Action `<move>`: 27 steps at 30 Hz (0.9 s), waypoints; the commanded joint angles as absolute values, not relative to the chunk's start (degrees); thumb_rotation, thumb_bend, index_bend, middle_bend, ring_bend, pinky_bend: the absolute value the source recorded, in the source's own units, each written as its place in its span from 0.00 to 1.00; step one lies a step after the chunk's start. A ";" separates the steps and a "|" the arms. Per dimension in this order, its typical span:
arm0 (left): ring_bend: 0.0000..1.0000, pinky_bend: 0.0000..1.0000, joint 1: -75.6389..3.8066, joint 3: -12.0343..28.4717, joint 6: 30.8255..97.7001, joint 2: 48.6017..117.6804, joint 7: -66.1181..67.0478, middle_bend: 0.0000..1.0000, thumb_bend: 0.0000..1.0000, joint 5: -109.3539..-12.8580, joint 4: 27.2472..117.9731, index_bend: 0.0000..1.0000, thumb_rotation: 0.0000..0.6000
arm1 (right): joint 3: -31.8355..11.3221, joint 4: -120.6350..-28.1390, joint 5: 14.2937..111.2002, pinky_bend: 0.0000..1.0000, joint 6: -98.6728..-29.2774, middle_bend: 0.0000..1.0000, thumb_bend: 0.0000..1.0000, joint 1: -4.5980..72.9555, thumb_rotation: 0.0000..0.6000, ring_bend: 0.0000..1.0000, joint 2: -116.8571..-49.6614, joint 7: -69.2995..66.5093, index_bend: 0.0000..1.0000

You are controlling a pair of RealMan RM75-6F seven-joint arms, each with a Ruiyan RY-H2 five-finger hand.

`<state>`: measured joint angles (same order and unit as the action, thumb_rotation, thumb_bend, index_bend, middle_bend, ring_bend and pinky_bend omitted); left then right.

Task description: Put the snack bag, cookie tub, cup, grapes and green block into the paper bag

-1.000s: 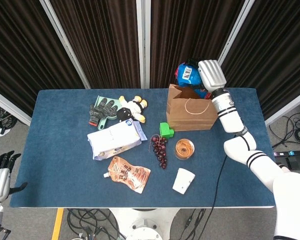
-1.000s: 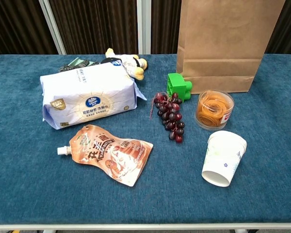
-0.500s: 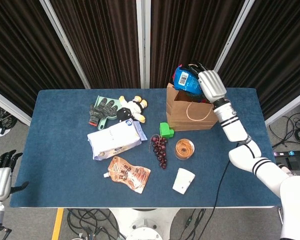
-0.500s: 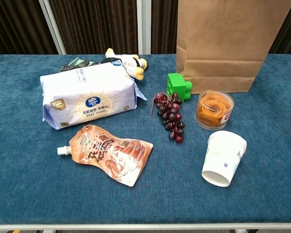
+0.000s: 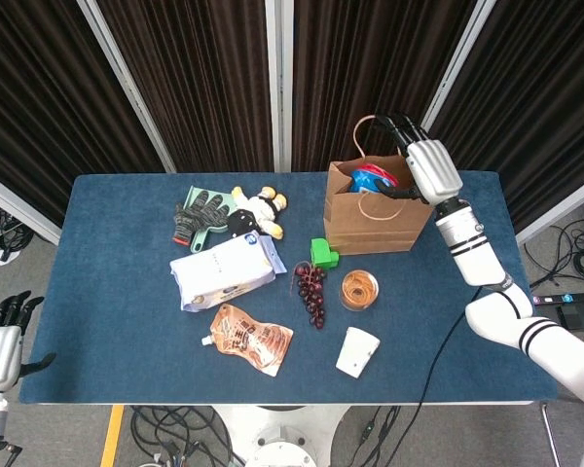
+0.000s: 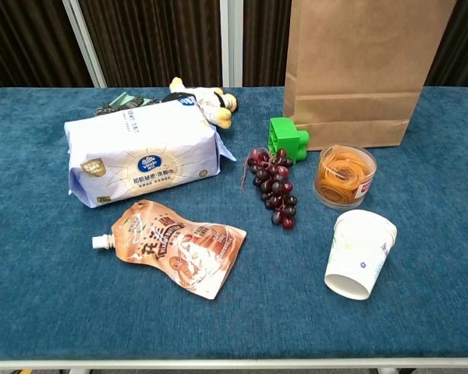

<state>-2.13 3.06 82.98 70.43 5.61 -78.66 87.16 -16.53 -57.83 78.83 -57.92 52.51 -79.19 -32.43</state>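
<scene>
The blue and red snack bag (image 5: pixel 374 178) lies inside the open top of the brown paper bag (image 5: pixel 370 222), which stands at the back right of the table. My right hand (image 5: pixel 423 161) hovers over the bag's right rim, fingers spread and holding nothing. The green block (image 5: pixel 323 253) touches the bag's front left corner. Before the paper bag (image 6: pixel 359 70) lie the green block (image 6: pixel 287 139), the grapes (image 6: pixel 273 187), the clear cookie tub (image 6: pixel 345 175) and the white paper cup (image 6: pixel 359 253) on its side. My left hand (image 5: pixel 0 336) hangs off the table's left edge, open.
A white tissue pack (image 6: pixel 144 152), an orange spouted pouch (image 6: pixel 175 245), a plush toy (image 5: pixel 258 209) and dark gloves (image 5: pixel 200 214) occupy the table's left and middle. The blue tabletop (image 5: pixel 107 292) ends near the cup at the front.
My right hand carried the snack bag from behind the paper bag to above it, let it drop inside, and now has spread fingers. The left hand has not moved.
</scene>
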 commanded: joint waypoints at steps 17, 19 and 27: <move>0.12 0.15 -2.37 3.20 83.50 69.82 6.20 0.20 0.04 -79.33 87.81 0.23 1.00 | -4.12 -80.56 93.12 0.43 -74.77 0.39 0.11 35.21 1.00 0.25 -61.05 -28.81 0.16; 0.12 0.15 -2.34 3.11 83.71 69.79 6.41 0.20 0.04 -79.57 88.00 0.23 1.00 | -1.85 -81.48 95.61 0.43 -75.26 0.39 0.11 33.97 1.00 0.25 -59.89 -29.30 0.16; 0.12 0.15 -2.14 2.73 84.37 69.54 7.32 0.20 0.04 -80.27 89.06 0.23 1.00 | 3.02 -84.38 98.39 0.37 -67.07 0.30 0.07 33.94 1.00 0.15 -60.92 -20.72 0.10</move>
<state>-2.16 2.78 84.34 69.57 7.25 -80.22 88.97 2.10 -82.69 98.79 -72.31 33.12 -60.43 -26.38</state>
